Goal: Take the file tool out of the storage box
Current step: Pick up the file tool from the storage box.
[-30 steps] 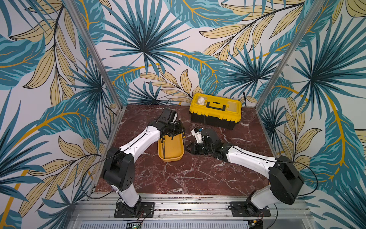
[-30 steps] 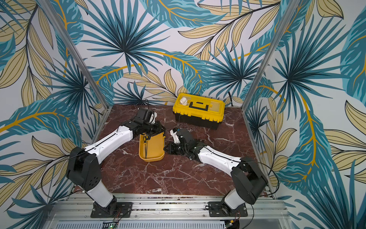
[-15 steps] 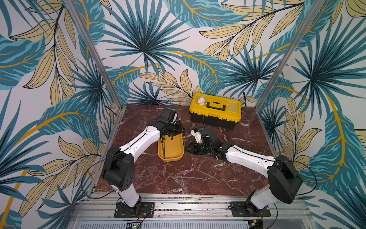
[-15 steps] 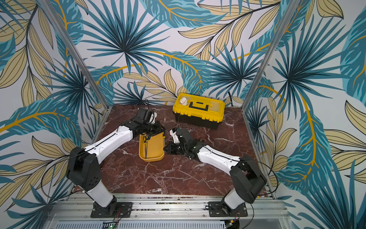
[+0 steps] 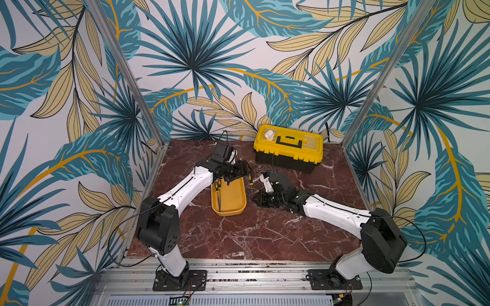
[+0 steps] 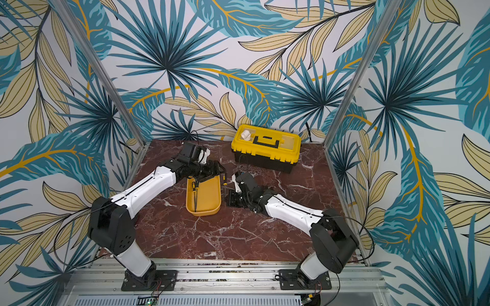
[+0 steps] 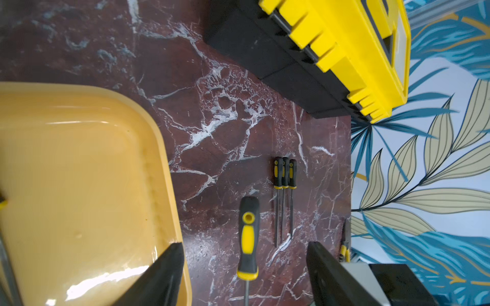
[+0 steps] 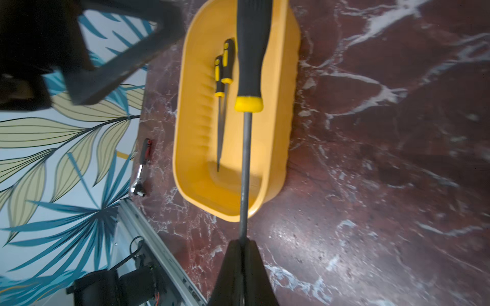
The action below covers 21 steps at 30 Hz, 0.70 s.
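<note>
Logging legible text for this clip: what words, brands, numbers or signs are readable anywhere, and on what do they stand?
No readable text in any view.
toolbox: no legible brand or label on its lid.
file tool: black and yellow handle, no print visible.
storage box: plain walls, unmarked.

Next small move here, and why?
Probably the left gripper should close on the file's handle to take it: the right gripper is shut on the file's shaft, and the left gripper stands open around the handle.
</note>
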Tool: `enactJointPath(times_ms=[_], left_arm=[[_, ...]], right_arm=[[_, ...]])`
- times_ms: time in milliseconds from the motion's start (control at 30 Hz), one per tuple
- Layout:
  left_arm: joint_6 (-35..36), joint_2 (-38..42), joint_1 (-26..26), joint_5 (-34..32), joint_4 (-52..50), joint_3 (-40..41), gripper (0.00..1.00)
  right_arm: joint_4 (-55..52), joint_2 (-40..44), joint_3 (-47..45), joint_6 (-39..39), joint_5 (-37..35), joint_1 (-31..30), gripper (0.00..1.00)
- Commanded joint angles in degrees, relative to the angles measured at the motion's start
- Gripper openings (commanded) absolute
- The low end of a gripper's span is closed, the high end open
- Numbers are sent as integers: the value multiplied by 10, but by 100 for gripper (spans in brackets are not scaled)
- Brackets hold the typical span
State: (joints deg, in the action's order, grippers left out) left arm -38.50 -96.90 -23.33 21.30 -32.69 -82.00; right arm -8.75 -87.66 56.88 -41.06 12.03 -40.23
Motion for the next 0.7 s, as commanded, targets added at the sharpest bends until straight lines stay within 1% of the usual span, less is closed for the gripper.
enactJointPath(times_ms=[0,100,133,200,300,667], left_arm=[[60,35,7,-40,-65,-36,87],[89,48,7,-76,-97,-36,98],[94,54,8,-82,-100,-31,100],[99,64,8,-88,-102,-21,100],[105,75,8,-98,-110,-12,100],[113,104,10,-124,-116,19,100]], right_arm=[[-100,31,14,18,-99,-4,0],[-148,36,11,32,-154,-3,0],[-157,36,7,37,-168,-3,0],[-171,32,-1,41,-191,-1,0],[-178,23,-16,45,-207,6,0],[-177,-25,-43,63,-217,44,0]])
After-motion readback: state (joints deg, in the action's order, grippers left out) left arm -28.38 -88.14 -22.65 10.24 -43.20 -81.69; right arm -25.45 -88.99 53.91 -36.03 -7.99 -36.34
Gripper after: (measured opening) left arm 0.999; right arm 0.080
